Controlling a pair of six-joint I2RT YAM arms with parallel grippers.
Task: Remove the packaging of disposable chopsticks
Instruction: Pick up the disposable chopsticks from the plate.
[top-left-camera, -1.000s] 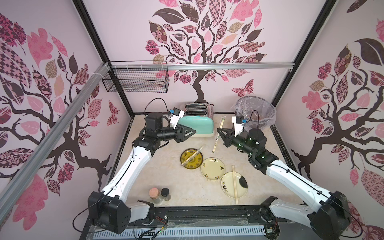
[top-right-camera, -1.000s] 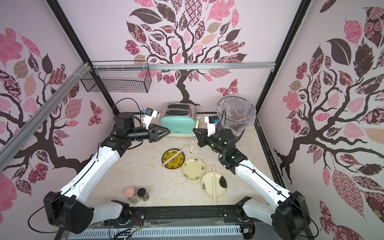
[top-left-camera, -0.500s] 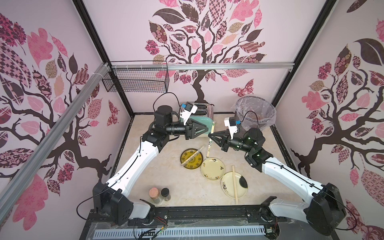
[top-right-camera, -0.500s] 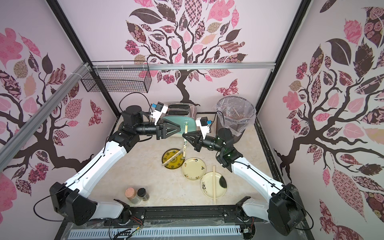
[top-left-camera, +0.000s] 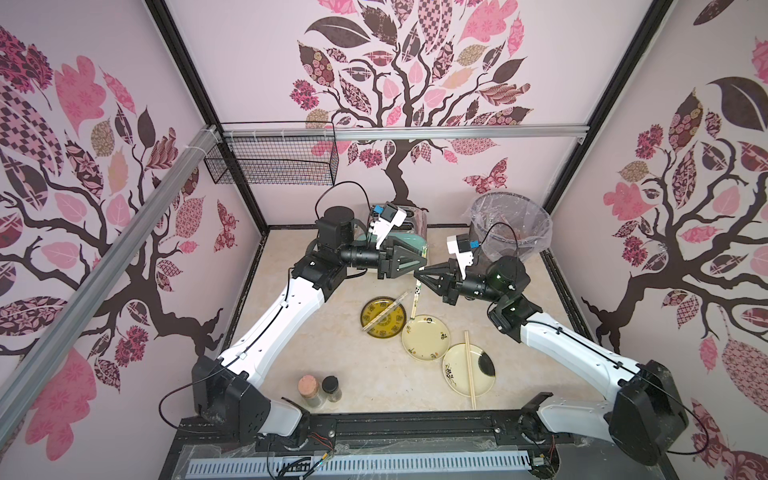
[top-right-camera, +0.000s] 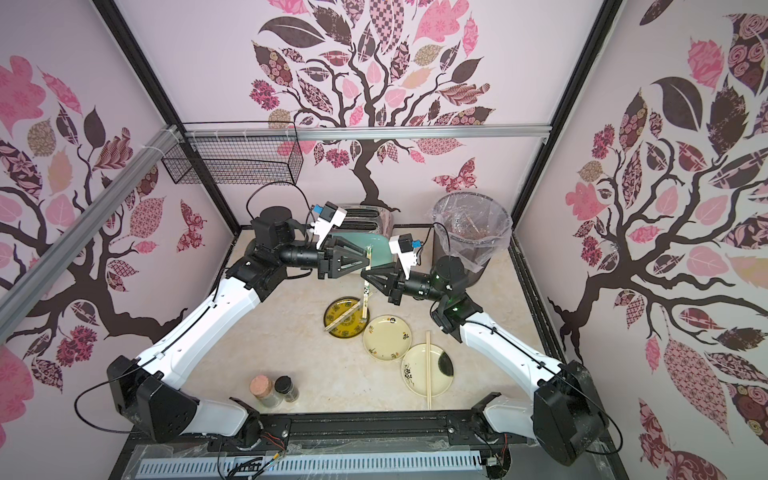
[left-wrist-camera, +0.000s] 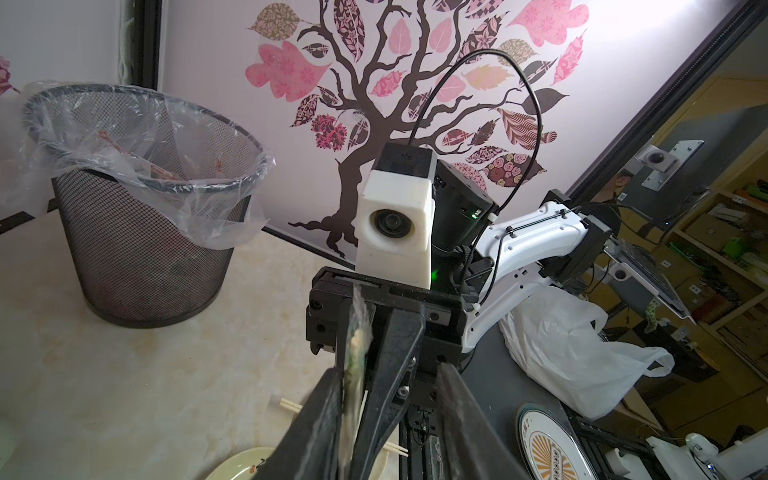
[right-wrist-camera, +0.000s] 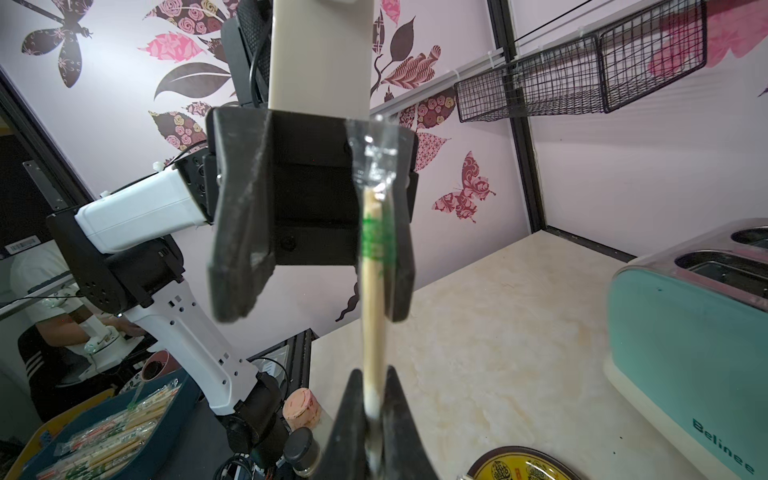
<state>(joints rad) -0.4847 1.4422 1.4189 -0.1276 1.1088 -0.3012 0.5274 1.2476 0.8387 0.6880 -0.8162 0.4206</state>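
My right gripper (right-wrist-camera: 372, 374) is shut on a pair of disposable chopsticks still in its packaging (right-wrist-camera: 376, 232), a clear sleeve with green print. It holds the pair upright above the table, as both top views show (top-left-camera: 415, 297) (top-right-camera: 365, 291). My left gripper (right-wrist-camera: 319, 316) faces it with its jaws apart around the sleeve's upper end. The sleeve (left-wrist-camera: 357, 345) lies against the inner side of one left finger. Another wrapped pair of chopsticks (top-left-camera: 384, 316) rests on the dark yellow plate (top-left-camera: 370, 328), and a bare pair (top-left-camera: 469, 370) lies across a cream plate (top-left-camera: 457, 374).
A second cream plate (top-left-camera: 426, 336) sits between the other two. A mesh bin (top-left-camera: 511, 224) with a clear liner stands at the back right, a teal toaster (top-left-camera: 409, 239) behind the grippers. Two jars (top-left-camera: 311, 390) stand near the front edge. A wire basket (top-left-camera: 270, 162) hangs on the back left.
Both arms have swung toward the middle. The right gripper carried the wrapped pair leftward, and the left gripper moved right until its jaws reached the sleeve's upper end.
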